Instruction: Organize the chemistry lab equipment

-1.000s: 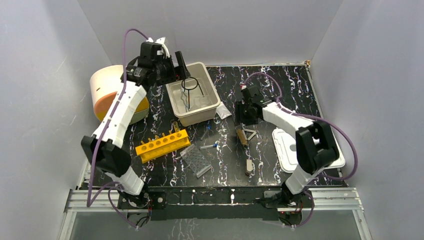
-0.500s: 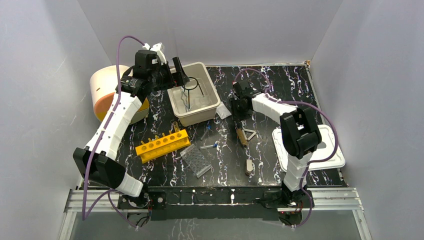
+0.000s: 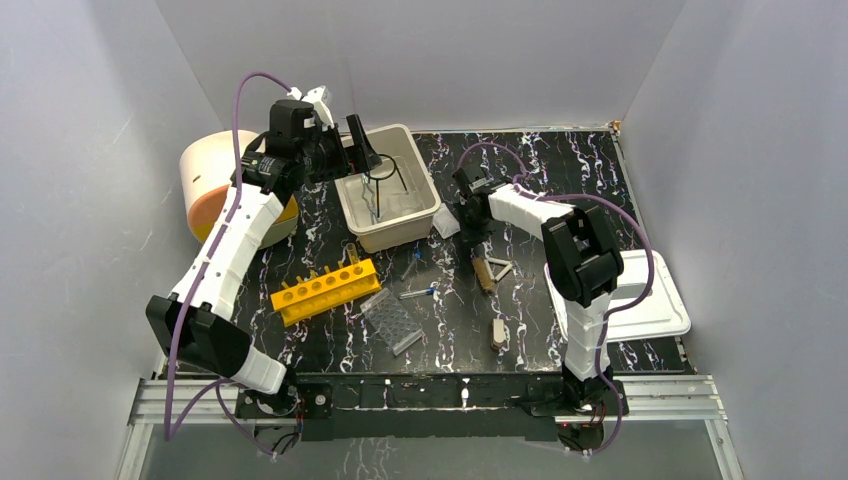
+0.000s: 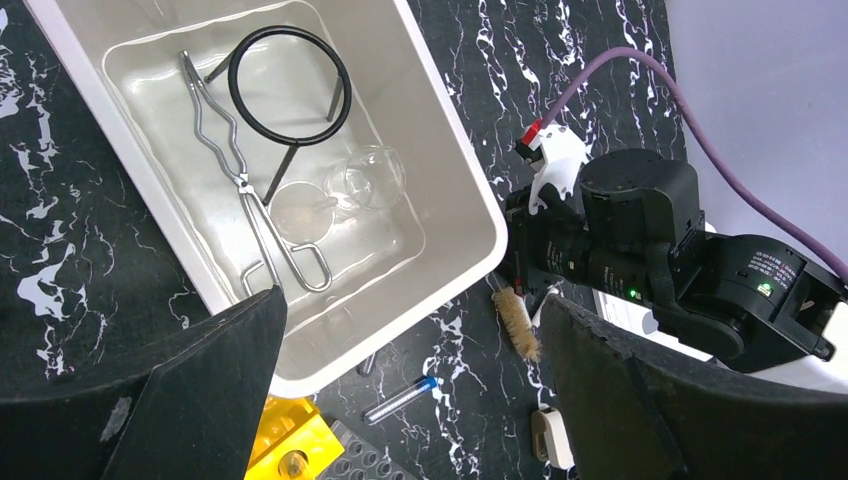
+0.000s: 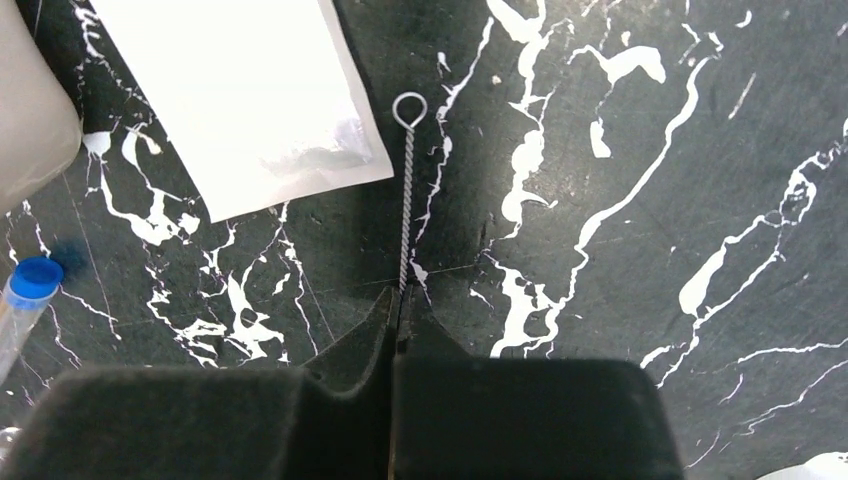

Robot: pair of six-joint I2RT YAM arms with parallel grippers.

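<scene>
Approx. half done: ring-stand [image 4: 296, 145], forceps [image 4: 245, 185] & clear dishes [image 4: 365, 180] lie inside tub [image 4: 440, 140]. Left gripper [image 3: 358, 140] hangs over tub, fingers wide apart (empty). Right gripper [image 5: 395, 320], just right of tub, pinches brush wire [image 5: 405, 200]. Bag [image 5: 240, 100] & blue-capped tube [image 5: 25, 290] are outside tub, not yet sorted.

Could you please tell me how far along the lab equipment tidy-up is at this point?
Done: the ring stand, tongs and clear dishes lie in the beige tub. In hand: the right gripper is shut on the wire handle of the brush; the left gripper hangs open over the tub. Left: small bag, blue-capped tube, yellow rack.
</scene>
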